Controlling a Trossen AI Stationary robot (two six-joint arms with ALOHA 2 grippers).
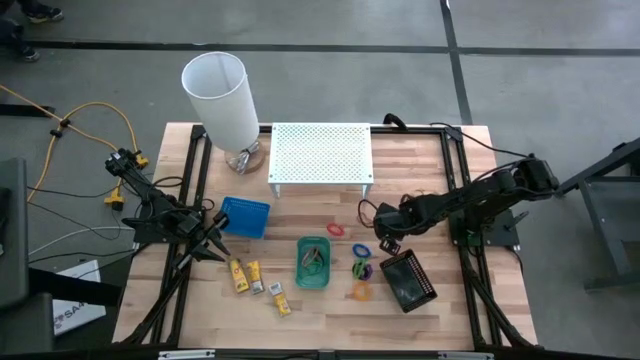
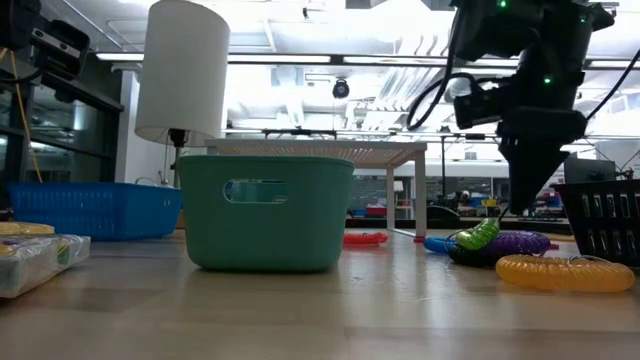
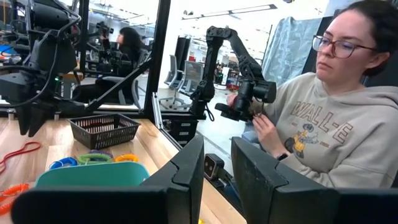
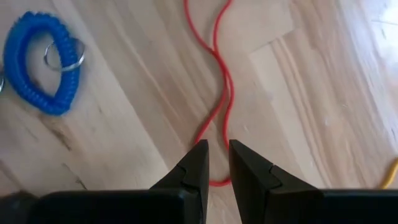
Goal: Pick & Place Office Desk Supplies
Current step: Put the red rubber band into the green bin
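- counter (image 1: 440,200): wooden top, dark frame rails along both sides
- white perforated shelf (image 1: 321,153): stands behind the green tray, at the counter's far edge
- white lamp (image 1: 222,98): tilted cylinder, far-left of the green tray, beside the shelf
- green tray (image 1: 313,262): landmark, centre front of counter, something dark inside
- black tray (image 1: 408,281): right of the green tray, near the front
- blue tray (image 1: 244,216): left of and behind the green tray
- left gripper (image 1: 219,246): left of the green tray, just in front of the blue tray; narrow gap, nothing held
- right gripper (image 4: 216,163): right of and behind the green tray, low over the counter; narrow gap right over a thin red cord loop, no grip visible
- yellow-and-white blocks (image 1: 257,280): row of three, front-left of the green tray
- coiled rings: blue ring (image 4: 42,63) with a metal key ring, purple/green (image 1: 361,268) and orange (image 1: 361,292), all between the green tray and the black tray
- person (image 3: 323,118) in a grey sweatshirt sits beyond the counter, hands on a small arm
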